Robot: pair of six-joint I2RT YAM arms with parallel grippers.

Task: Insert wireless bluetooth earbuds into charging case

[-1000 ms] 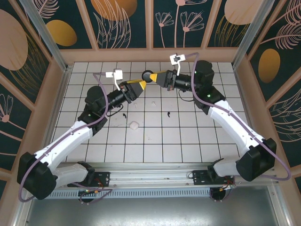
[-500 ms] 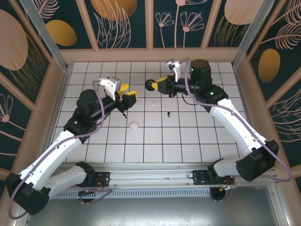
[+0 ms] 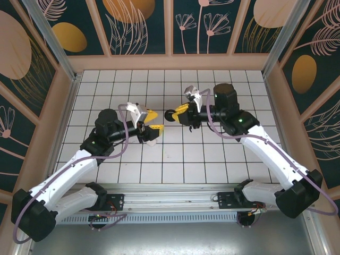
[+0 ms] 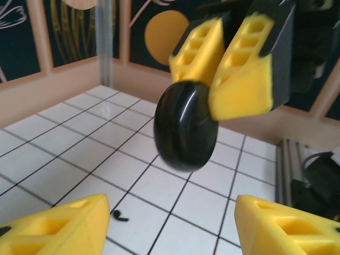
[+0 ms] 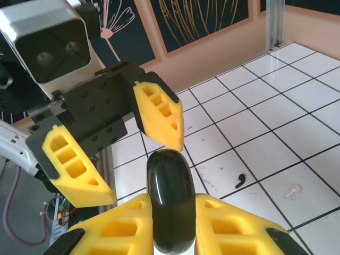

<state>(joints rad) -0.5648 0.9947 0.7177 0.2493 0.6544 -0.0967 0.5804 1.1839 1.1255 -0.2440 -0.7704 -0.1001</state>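
In the top view the left arm reaches in from the lower left of the frame. The left gripper (image 3: pixel 157 121) sits just left of centre, its yellow fingers spread well apart with nothing between them. Just below its lower finger a small white object (image 3: pixel 151 139) lies on the white tiled tabletop (image 3: pixel 212 159); it is too small to tell what it is. Just right of the left gripper, at mid-frame, is the black charging case (image 3: pixel 169 115), a round, glossy shell. The right gripper (image 3: pixel 177 113) holds it from the right, with its arm running off to the lower right.

In the left wrist view this gripper's own two fingers stand at the lower left and lower right corners, wide apart and apart from the case. A black earbud (image 4: pixel 121 215) lies on a tile near the lower-left finger. The case hangs at centre frame above the tiles, pinched at its upper right by the right gripper's yellow fingers.

In the right wrist view the left gripper fills the left half, open, facing the camera. The case stands on edge at bottom centre, clamped between the right gripper's two fingers, its top just under the tip of one left finger; whether they touch I cannot tell. To the right, a black earbud (image 5: pixel 240 180) and, further right, a pale earbud (image 5: pixel 293 189) lie on the tiles, apart from each other.
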